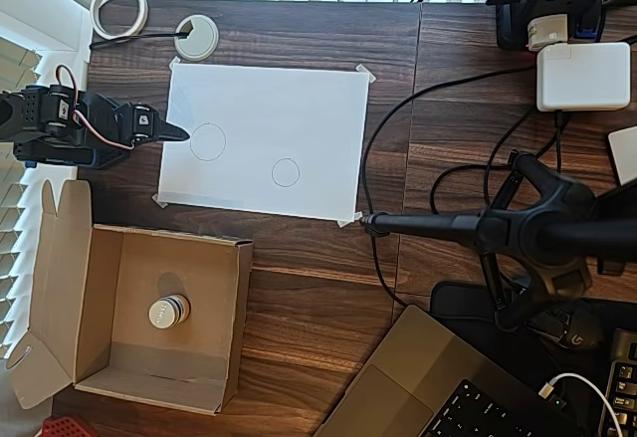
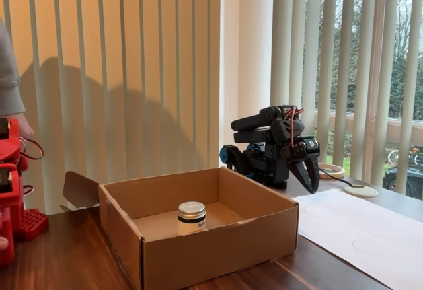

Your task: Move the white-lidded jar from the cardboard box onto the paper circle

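Jar [image 1: 168,311] is standing upright on the floor of the box [image 1: 100,298], lid up, well apart from the gripper [image 1: 177,132], which is hovering folded at the paper's left edge in the overhead view; fingers are looking closed and holding nothing. From the fingers the jar is lying down-picture, past the box wall. The overhead view is showing the small circle [image 1: 286,172] clearly; the fixed view is showing the jar's [image 2: 191,217] glass body and the gripper [image 2: 310,181] pointing downward.

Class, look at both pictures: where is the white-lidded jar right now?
The white-lidded jar stands upright inside the cardboard box at lower left of the overhead view, below the paper sheet.
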Controlling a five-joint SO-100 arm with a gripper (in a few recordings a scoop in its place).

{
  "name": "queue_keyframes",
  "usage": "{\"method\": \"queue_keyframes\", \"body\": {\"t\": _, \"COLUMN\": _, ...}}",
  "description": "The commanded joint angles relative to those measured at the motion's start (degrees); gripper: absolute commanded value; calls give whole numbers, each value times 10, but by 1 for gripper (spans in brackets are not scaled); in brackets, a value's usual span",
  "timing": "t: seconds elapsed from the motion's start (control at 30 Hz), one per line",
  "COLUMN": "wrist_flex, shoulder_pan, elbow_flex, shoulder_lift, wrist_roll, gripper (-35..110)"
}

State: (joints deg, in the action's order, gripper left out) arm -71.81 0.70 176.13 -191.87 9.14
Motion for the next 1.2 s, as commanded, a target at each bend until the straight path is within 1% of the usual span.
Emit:
{"method": "queue_keyframes", "body": {"t": 0.0, "wrist_flex": -4, "shoulder_pan": 6, "elbow_flex": -19, "shoulder_lift": -38, "wrist_roll": 4, "gripper": 0}}
{"method": "queue_keyframes", "body": {"t": 0.2, "wrist_flex": -4, "shoulder_pan": 11, "elbow_flex": -19, "shoulder_lift": -38, "wrist_roll": 10, "gripper": 1}}
{"method": "queue_keyframes", "body": {"t": 0.27, "wrist_flex": -4, "shoulder_pan": 11, "elbow_flex": -19, "shoulder_lift": -38, "wrist_roll": 11, "gripper": 7}}
{"method": "queue_keyframes", "body": {"t": 0.37, "wrist_flex": -3, "shoulder_pan": 9, "elbow_flex": -19, "shoulder_lift": -38, "wrist_roll": 8, "gripper": 23}}
{"method": "queue_keyframes", "body": {"t": 0.4, "wrist_flex": 6, "shoulder_pan": 7, "elbow_flex": -17, "shoulder_lift": -38, "wrist_roll": 10, "gripper": 27}}
{"method": "queue_keyframes", "body": {"t": 0.5, "wrist_flex": 69, "shoulder_pan": -2, "elbow_flex": 1, "shoulder_lift": -38, "wrist_roll": 35, "gripper": 29}}
{"method": "queue_keyframes", "body": {"t": 0.57, "wrist_flex": 101, "shoulder_pan": -18, "elbow_flex": 5, "shoulder_lift": -38, "wrist_roll": 69, "gripper": 29}}
{"method": "queue_keyframes", "body": {"t": 0.73, "wrist_flex": 99, "shoulder_pan": -34, "elbow_flex": -64, "shoulder_lift": -31, "wrist_roll": 153, "gripper": 31}}
{"method": "queue_keyframes", "body": {"t": 0.83, "wrist_flex": 77, "shoulder_pan": -45, "elbow_flex": -133, "shoulder_lift": -4, "wrist_roll": 210, "gripper": 31}}
{"method": "queue_keyframes", "body": {"t": 0.93, "wrist_flex": 58, "shoulder_pan": -60, "elbow_flex": -237, "shoulder_lift": 83, "wrist_roll": 262, "gripper": 31}}
{"method": "queue_keyframes", "body": {"t": 1.03, "wrist_flex": 25, "shoulder_pan": -90, "elbow_flex": -360, "shoulder_lift": 203, "wrist_roll": 336, "gripper": 31}}
{"method": "queue_keyframes", "body": {"t": 1.17, "wrist_flex": -10, "shoulder_pan": -158, "elbow_flex": -518, "shoulder_lift": 370, "wrist_roll": 465, "gripper": 30}}
